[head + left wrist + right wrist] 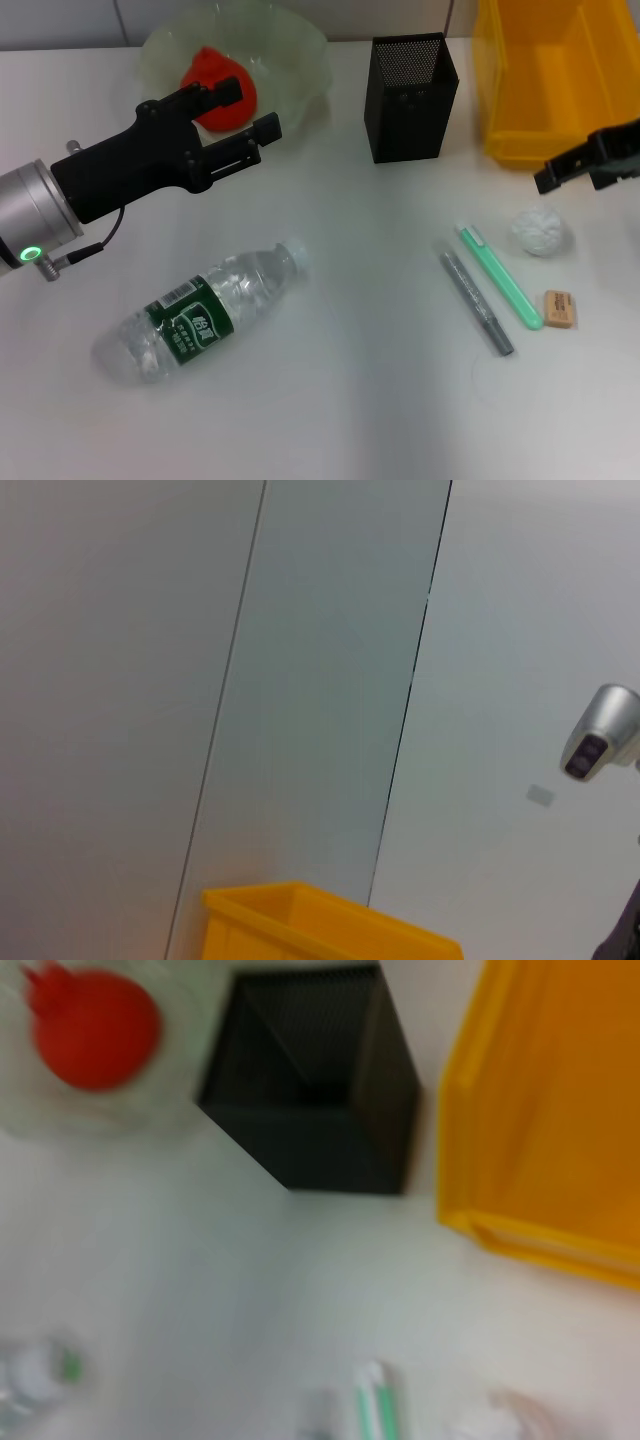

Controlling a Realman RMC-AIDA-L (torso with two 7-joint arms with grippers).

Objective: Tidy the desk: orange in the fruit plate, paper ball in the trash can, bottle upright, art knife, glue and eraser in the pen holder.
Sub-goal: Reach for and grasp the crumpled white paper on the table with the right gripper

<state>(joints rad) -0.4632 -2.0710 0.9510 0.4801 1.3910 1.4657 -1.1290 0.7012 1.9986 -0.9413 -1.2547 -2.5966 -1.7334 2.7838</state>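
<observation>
A white tabletop (340, 400) seen from above, with 2 robot arms reaching in. The orange (222, 88) already sits inside the pale green fruit plate (295, 50) at the far left. The left gripper (248, 115) hovers just in front of that plate, its jaws released and grasping nothing. The right gripper (590, 165) enters from the right edge, in front of the yellow trash can (520, 130) and just beyond the paper ball (541, 231); its jaws are parted. The black mesh pen holder (412, 95) stands between plate and trash can. The bottle (205, 312) lies on its side at the near left, cap pointing toward the far right. To the right of centre lie a grey pen-like tool (477, 302) and a green stick (499, 276), side by side, with the eraser (559, 307) just beside them on the right. Risks, as a judgement: the round bottle may roll away if gripped off-centre, the light paper ball could be nudged aside by a descending finger, and the 2 thin sticks lie so close that picking 1 may drag the other.
</observation>
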